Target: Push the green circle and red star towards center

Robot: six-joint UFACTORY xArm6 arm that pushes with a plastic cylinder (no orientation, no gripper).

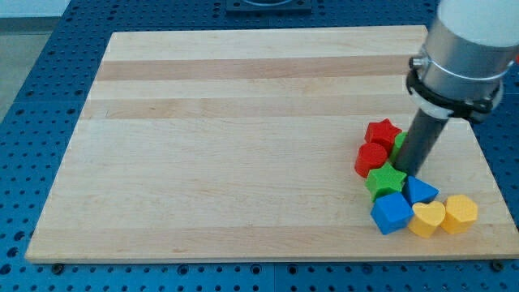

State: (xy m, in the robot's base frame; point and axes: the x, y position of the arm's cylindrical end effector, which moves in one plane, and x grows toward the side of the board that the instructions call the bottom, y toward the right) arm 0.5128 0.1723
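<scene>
The red star (pixel 383 131) lies at the view's right of the wooden board (pixel 243 146). A sliver of the green circle (pixel 400 140) shows just right of the star, mostly hidden behind my rod. My tip (pixel 411 170) rests on the board just right of the cluster, touching or nearly touching the green circle and the green star (pixel 386 180). A red round-edged block (pixel 371 157) sits below the red star, above the green star.
Below the green star lie a blue cube-like block (pixel 392 213), a blue triangle-like block (pixel 420 191), a yellow heart (pixel 427 218) and a yellow hexagon-like block (pixel 461 212), near the board's bottom right edge. The arm's grey body (pixel 466 57) hangs over the top right.
</scene>
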